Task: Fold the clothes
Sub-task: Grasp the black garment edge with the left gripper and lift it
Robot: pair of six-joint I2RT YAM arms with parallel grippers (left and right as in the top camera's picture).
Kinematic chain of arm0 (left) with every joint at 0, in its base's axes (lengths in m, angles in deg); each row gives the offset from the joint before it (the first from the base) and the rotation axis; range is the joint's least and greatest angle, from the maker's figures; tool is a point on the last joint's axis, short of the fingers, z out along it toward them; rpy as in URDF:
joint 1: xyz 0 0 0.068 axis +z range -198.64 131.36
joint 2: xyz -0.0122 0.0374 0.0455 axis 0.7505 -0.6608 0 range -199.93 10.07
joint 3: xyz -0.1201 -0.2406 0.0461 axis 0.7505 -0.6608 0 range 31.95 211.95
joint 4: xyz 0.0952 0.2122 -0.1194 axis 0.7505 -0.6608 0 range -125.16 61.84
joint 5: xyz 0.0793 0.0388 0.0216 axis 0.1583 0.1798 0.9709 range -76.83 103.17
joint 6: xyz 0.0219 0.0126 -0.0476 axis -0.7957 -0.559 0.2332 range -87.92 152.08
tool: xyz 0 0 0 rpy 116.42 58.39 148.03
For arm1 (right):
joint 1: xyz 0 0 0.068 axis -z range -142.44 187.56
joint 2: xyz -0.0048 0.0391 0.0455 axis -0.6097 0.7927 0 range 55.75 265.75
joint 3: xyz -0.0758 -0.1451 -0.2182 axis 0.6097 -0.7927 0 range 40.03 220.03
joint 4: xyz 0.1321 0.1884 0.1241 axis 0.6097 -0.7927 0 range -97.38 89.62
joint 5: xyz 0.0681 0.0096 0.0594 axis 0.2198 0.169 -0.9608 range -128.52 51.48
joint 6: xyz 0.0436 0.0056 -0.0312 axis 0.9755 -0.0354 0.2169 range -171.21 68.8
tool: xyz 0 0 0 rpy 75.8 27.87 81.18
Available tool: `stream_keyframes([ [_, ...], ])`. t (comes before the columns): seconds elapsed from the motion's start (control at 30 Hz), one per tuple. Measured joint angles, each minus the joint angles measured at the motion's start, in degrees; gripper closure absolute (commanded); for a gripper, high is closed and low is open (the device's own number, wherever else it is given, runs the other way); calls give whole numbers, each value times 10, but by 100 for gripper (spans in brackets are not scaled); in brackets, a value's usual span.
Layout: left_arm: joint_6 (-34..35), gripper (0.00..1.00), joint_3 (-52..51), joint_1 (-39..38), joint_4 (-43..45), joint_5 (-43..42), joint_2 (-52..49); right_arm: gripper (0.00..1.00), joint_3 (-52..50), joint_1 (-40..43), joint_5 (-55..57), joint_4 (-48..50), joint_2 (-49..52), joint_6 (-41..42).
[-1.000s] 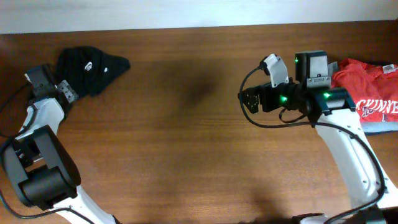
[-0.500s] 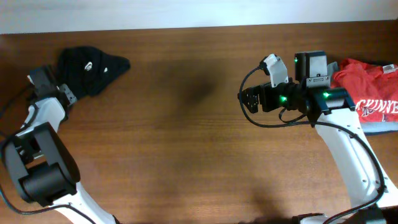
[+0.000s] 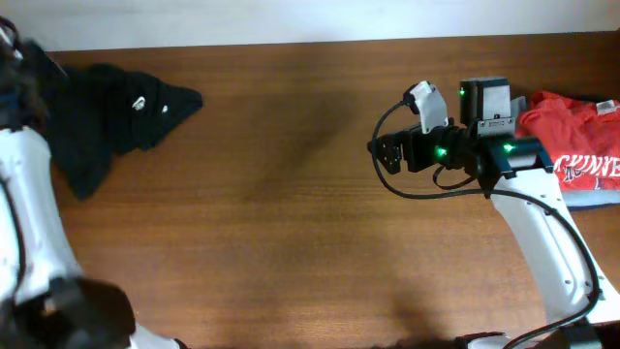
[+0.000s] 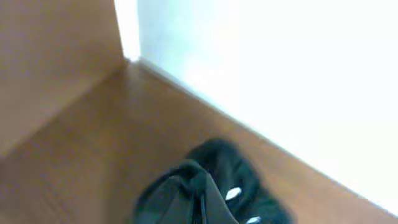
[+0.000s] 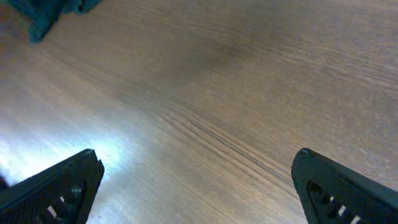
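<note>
1. Overhead: The black T-shirt (image 3: pixel 111 107) is seen crumpled at the far left corner of the table (image 3: pixel 291 223). One lobe is stretched towards the table's middle and another trails towards the near side. Small white marks are shown on its top. The left gripper (image 3: pixel 14 47) is blurred at that same corner, just past the shirt's edge, and its jaws cannot be read from this view. The right gripper (image 3: pixel 383 157) is held over bare wood right of the table's middle, well apart from the black T-shirt, with its fingers spread and nothing between them. A red shirt (image 3: pixel 567 126) with white lettering is laid at the right edge, on top of a grey-blue garment (image 3: pixel 593 199).
2. Left wrist: The view is blurred. The left gripper's fingers are seen pressed together at the bottom centre. Black cloth is bunched right at their tips, so a fold of the black T-shirt appears to be pinched. Two white marks are shown on the cloth. The table's far corner and a pale wall (image 4: pixel 280 74) are seen behind.
3. Right wrist: Two dark fingers are spread wide at the lower corners, with only wood grain between them. A dark scrap of cloth is caught at the upper left, well apart from the fingers.
</note>
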Motion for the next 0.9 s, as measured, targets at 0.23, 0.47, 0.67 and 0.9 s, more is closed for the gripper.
stream_keyframes([
  [0.23, 2, 99, 68, -60, -27, -49, 115, 4, 20, 0, -53, 5, 0, 0],
  [0.47, 5, 99, 70, -144, 50, -89, 159, 4, 64, 0, -77, -15, -9, 0],
  [0.67, 49, 99, 70, -212, 189, -100, 163, 3, 71, 5, -81, -37, -54, 0],
  [0.9, 81, 99, 70, -264, 256, -104, 164, 3, 74, 5, -82, -54, -61, 0],
])
